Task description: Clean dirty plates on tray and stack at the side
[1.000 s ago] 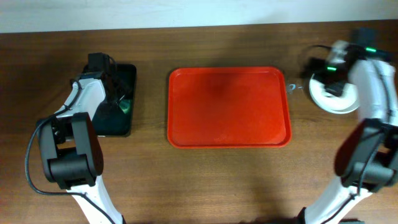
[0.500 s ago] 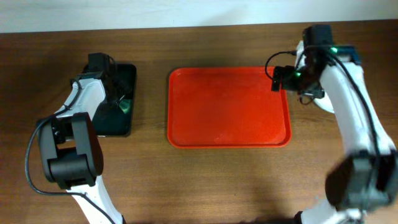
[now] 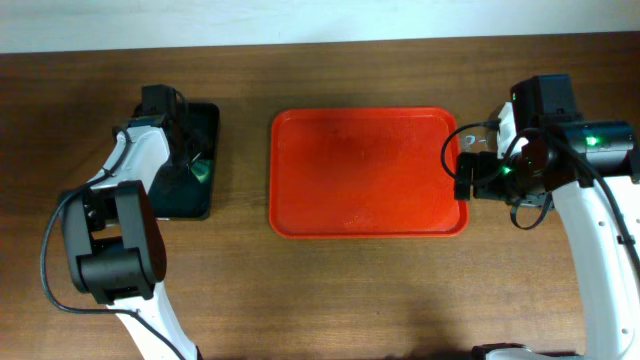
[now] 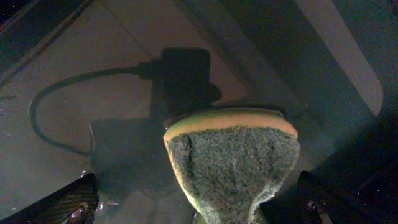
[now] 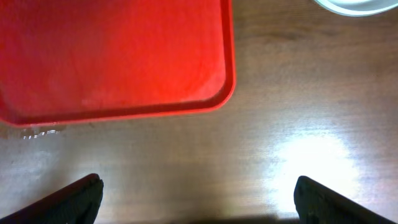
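The red tray (image 3: 368, 172) lies in the middle of the table with nothing on it; its corner also shows in the right wrist view (image 5: 124, 56). Of the plates, only a pale rim (image 5: 357, 5) shows at the top edge of the right wrist view; in the overhead view my right arm hides them. My right gripper (image 3: 467, 182) is open and empty over bare wood beside the tray's right edge (image 5: 199, 208). My left gripper (image 3: 196, 165) is open over the black tray, its fingers (image 4: 71, 202) wide on either side of a green and yellow sponge (image 4: 233, 165).
The small black tray (image 3: 205, 130) lies at the left with a wet floor (image 4: 93, 81) and the sponge in it. Brown wooden table (image 3: 370, 290) lies all around. A white wall strip runs along the far edge.
My right arm has swung from the plates at the far right across to the tray's corner and then down along its right edge. The left arm has not moved.
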### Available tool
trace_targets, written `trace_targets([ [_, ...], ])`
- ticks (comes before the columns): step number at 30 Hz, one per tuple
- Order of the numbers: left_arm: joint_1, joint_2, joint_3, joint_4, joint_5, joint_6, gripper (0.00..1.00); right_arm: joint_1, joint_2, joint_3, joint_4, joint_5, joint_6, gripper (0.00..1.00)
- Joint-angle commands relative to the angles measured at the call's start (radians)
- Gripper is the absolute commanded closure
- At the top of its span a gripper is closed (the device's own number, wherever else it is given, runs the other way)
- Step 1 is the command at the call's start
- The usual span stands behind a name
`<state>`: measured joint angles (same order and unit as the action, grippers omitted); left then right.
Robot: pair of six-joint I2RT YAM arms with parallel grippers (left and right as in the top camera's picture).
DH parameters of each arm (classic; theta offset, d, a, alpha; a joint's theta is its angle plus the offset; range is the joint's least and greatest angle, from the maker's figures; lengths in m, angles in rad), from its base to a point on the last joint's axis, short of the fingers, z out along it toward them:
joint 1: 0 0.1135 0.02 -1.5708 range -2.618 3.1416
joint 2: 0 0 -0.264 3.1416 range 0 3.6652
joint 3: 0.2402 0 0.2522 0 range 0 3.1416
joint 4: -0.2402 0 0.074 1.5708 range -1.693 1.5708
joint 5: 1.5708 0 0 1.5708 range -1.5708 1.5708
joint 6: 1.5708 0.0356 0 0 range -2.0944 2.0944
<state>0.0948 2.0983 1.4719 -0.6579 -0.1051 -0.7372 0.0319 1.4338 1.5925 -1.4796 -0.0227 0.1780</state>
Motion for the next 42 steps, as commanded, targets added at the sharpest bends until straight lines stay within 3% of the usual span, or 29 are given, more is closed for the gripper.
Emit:
trace_targets([
  [1, 0.006, -0.015, 0.018, -0.001, -0.008, 0.006, 0.01, 0.001, -0.128, -0.060, 0.114, 0.016, -0.016, 0.01],
  [5, 0.006, -0.015, 0.018, -0.001, -0.008, 0.006, 0.01, 0.001, -0.444, -0.303, 0.380, -0.003, -0.016, 0.01],
  [10, 0.006, -0.015, 0.018, -0.001, -0.008, 0.006, 0.01, 0.001, -0.944, -0.803, 0.805, -0.055, -0.016, 0.01],
  [14, 0.006, -0.015, 0.018, -0.001, -0.008, 0.006, 0.01, 0.002, -1.221, -1.130, 1.059, -0.107, -0.012, 0.02],
  [21, 0.006, -0.015, 0.018, -0.001, -0.008, 0.006, 0.01, 0.002, -1.363, -1.510, 1.532, -0.124, 0.074, 0.01],
  [24, 0.006, -0.015, 0.018, -0.001, -0.008, 0.006, 0.01, 0.003, -1.432, -1.588, 1.575, -0.124, 0.074, 0.01],
  [29, 0.006, -0.015, 0.018, -0.001, -0.008, 0.006, 0.01, 0.010, -1.431, -1.587, 1.537, -0.094, 0.032, 0.01],
  [32, 0.006, -0.015, 0.018, -0.001, -0.008, 0.006, 0.01, 0.010, -1.431, -1.587, 1.409, -0.047, 0.032, 0.01],
  [42, 0.006, -0.015, 0.018, -0.001, -0.008, 0.006, 0.01, 0.010, -1.428, -1.587, 1.408, -0.052, 0.033, 0.01],
])
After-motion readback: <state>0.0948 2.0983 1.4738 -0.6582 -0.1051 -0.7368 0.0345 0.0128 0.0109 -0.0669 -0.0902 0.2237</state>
